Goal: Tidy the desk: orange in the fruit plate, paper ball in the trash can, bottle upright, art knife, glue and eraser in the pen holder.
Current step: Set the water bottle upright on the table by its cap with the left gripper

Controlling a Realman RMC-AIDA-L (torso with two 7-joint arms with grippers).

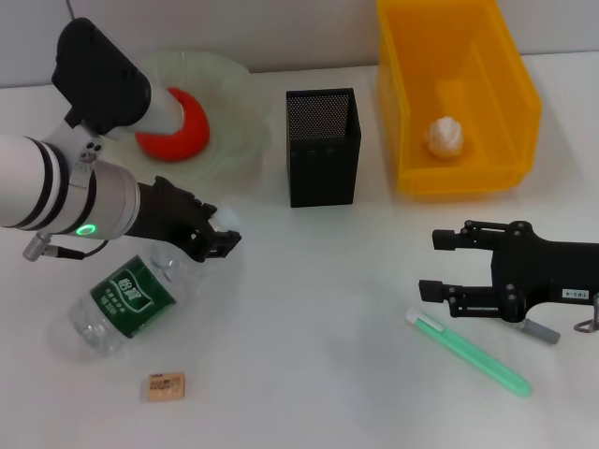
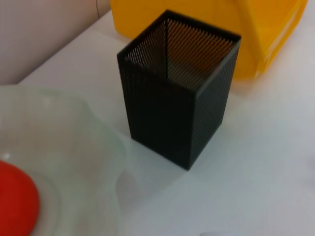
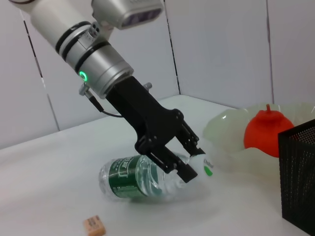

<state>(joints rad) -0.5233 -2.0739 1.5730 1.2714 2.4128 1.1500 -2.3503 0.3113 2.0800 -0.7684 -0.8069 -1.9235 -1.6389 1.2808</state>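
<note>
Head view: left tool (image 1: 223, 236) clamping bottle (image 1: 126, 304).

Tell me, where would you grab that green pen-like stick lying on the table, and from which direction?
Probably around the middle of its long body, coming straight down from above. The green stick lies flat on the table, slanting from its white cap toward the robot's right, so the fingers should close across its thin width. The right end effector is open and right beside it.
</note>
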